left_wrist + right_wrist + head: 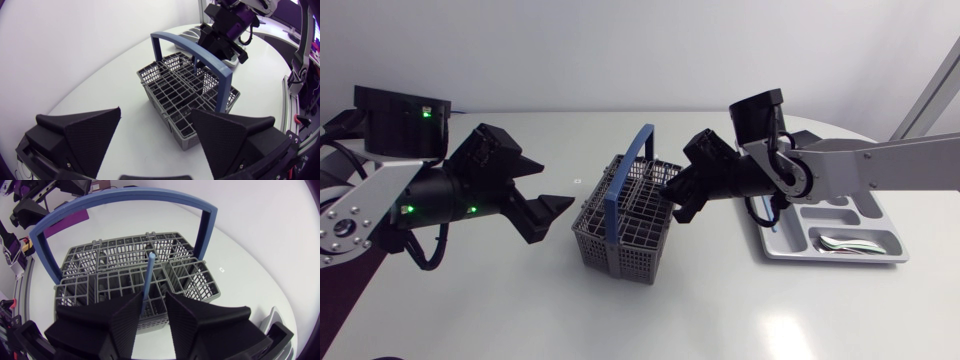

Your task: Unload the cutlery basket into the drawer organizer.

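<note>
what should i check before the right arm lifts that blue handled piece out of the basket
1. blue handle inside the right gripper: ok.
2. right gripper shut on it: not ok, gap on one side.
3. carry arch of the basket clear of the right gripper: ok.
4. left gripper open, apart from the basket: ok.
5. bare compartment in the drawer organizer: ok.

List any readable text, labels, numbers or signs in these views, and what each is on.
No text can be read in any view.
Small dark mark on the white table: too small to read.
Grey plastic lattice cutlery basket with blue handle: no print visible.
Silver-grey drawer organizer tray: no print visible.
</note>
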{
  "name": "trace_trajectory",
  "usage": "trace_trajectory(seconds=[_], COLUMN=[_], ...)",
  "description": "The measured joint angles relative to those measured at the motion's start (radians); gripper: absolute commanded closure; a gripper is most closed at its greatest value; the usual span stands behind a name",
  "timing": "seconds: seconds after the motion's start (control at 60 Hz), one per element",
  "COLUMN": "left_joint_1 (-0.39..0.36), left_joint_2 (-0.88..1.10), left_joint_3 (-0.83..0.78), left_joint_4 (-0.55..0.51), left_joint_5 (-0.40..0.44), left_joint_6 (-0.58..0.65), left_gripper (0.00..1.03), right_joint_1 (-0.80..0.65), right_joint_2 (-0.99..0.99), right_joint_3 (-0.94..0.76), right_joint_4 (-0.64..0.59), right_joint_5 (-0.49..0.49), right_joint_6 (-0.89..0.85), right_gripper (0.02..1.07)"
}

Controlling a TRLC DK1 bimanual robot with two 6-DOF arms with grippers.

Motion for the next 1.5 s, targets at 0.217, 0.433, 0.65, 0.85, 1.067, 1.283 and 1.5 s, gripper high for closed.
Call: trace_trajectory(seconds=[0.217, 0.433, 0.65, 0.85, 1.067, 1.283, 1.5], left_joint_1=[0.0, 0.0, 0.0, -0.006, -0.006, -0.007, -0.017], left_joint_2=[0.0, 0.0, 0.0, 0.0, 0.0, 0.0, 0.0], left_joint_3=[0.0, 0.0, 0.0, 0.0, 0.0, 0.0, 0.0], left_joint_4=[0.0, 0.0, 0.0, 0.0, 0.0, 0.0, -0.001], left_joint_5=[0.0, 0.0, 0.0, 0.0, 0.0, 0.0, 0.0], left_joint_6=[0.0, 0.0, 0.0, 0.0, 0.0, 0.0, 0.0], left_gripper=[0.06, 0.06, 0.06, 0.06, 0.06, 0.06, 0.06], right_joint_1=[0.001, 0.011, 0.014, 0.025, 0.033, 0.038, 0.037], right_joint_2=[0.0, 0.0, 0.0, 0.002, 0.012, 0.013, 0.002], right_joint_3=[0.001, 0.003, 0.003, 0.007, 0.02, 0.024, 0.029], right_joint_4=[0.0, -0.001, -0.001, 0.0, -0.002, -0.004, -0.032], right_joint_5=[0.0, 0.0, 0.0, 0.0, 0.0, -0.016, -0.014], right_joint_6=[0.0, 0.0, 0.0, 0.0, 0.001, 0.005, 0.004], right_gripper=[0.74, 0.74, 0.74, 0.83, 1.01, 1.01, 1.01])
